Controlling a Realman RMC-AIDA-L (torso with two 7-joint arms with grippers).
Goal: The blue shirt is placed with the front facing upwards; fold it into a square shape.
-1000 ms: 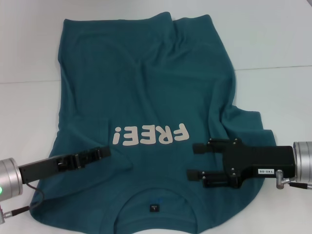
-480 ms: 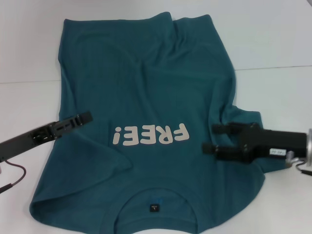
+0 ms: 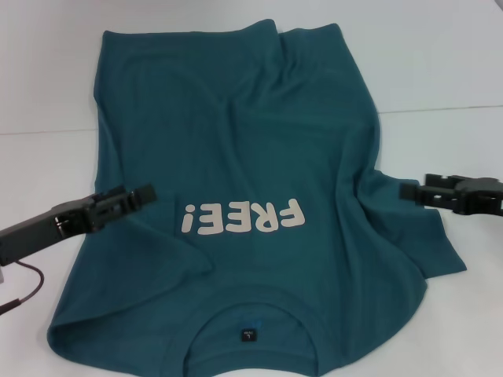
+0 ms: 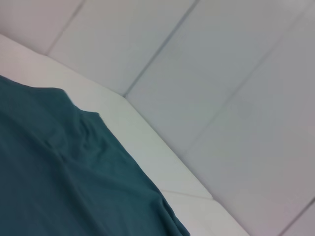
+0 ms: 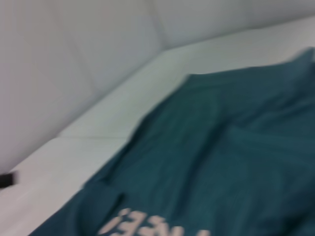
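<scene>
Your left tool point(image 3: 140, 194) sits over the shirt's left side, level with the white lettering, its two fingers wide open with nothing between them, so it is open and empty. Its arm reaches in low from the counter's left edge, angled gently up toward the middle, almost flat above the cloth. Your right tool point(image 3: 416, 192) hangs at the opposite side, above the right sleeve near the counter's right edge, fingers likewise spread and gripping nothing; its arm runs nearly level in from the right, with only the front part showing. Between them the blue shirt point(image 3: 236, 141) lies spread on the white counter point(image 3: 440, 71), front up, collar and small dark label toward the near edge, hem toward the far edge. The lettering point(image 3: 242, 217) reads upside down from the head view. The left sleeve looks tucked or bunched under near the near-left corner, while the right sleeve juts out with creases. You appear to have both tools poised at the flanks because a square fold most likely starts from the sides, and the shirt is not yet folded.
</scene>
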